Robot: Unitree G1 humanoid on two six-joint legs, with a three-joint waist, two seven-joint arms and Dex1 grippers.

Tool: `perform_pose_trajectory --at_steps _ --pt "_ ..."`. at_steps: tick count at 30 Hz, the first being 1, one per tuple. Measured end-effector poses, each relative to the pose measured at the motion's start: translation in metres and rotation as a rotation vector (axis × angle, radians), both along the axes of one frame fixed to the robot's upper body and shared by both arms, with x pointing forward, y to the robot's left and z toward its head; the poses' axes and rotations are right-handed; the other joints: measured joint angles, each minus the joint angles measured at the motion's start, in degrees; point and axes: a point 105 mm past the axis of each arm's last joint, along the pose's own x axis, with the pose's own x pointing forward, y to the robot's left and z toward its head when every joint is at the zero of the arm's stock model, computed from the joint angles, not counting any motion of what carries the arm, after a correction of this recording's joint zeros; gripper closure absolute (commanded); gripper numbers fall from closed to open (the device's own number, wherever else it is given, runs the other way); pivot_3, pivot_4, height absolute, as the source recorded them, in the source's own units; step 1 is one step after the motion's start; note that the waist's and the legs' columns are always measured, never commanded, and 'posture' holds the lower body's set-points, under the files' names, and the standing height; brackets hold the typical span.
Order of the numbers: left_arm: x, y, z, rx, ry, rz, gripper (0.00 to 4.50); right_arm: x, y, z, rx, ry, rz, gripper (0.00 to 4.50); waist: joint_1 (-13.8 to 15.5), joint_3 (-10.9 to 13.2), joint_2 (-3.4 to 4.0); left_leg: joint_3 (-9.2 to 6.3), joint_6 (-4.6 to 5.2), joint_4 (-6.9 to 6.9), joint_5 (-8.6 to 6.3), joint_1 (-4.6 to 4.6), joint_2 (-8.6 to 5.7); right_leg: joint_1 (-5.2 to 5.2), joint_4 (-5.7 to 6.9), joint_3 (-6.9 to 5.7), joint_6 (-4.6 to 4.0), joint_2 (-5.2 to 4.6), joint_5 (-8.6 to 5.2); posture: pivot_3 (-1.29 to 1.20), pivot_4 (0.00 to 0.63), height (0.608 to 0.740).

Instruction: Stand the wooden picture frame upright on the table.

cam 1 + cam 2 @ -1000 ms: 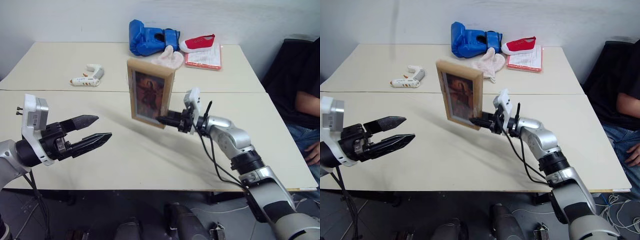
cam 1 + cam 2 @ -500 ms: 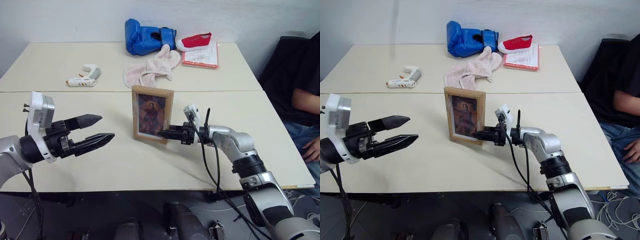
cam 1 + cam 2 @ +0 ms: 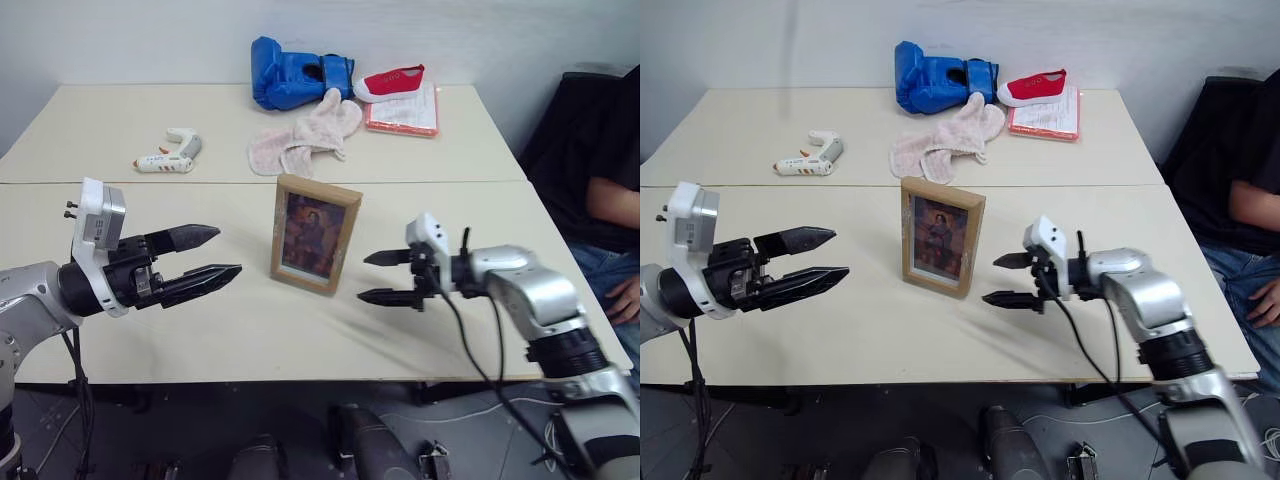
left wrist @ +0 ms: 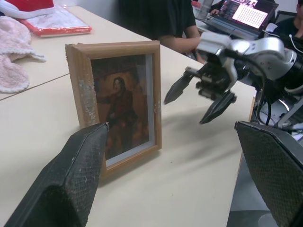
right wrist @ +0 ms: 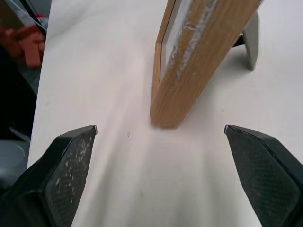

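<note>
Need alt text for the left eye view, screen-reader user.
A wooden picture frame stands upright on a cream table, picture facing the camera, between two open robot grippers: the left gripper and the right gripper, neither touching it. Behind lie a glue gun, pink cloth, blue boxing glove, red shoe and clipboard.

wooden picture frame [image 3: 315, 234] | upright, on its stand, portrait facing robot | table [image 3: 250, 330], near seam

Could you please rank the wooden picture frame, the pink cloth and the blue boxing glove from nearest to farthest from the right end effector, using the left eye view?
1. wooden picture frame, standing just to the left of the right end effector.
2. pink cloth, beyond the frame, past the table seam.
3. blue boxing glove, at the far edge by the wall.
</note>
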Motion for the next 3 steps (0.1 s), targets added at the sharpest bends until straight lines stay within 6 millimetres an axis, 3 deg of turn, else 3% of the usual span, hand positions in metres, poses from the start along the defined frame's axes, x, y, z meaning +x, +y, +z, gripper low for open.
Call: perform_pose_trajectory --at_steps 3 --pt "0.004 0.006 0.008 0.015 -0.029 0.009 0.0 -0.007 -0.036 0.042 0.028 -0.052 -0.054 0.05 0.44 0.02 0.03 0.05 0.18 -0.03 -0.09 0.14 0.02 0.08 -0.03 0.06 0.0 0.06 0.0 0.0 0.15 0.74"
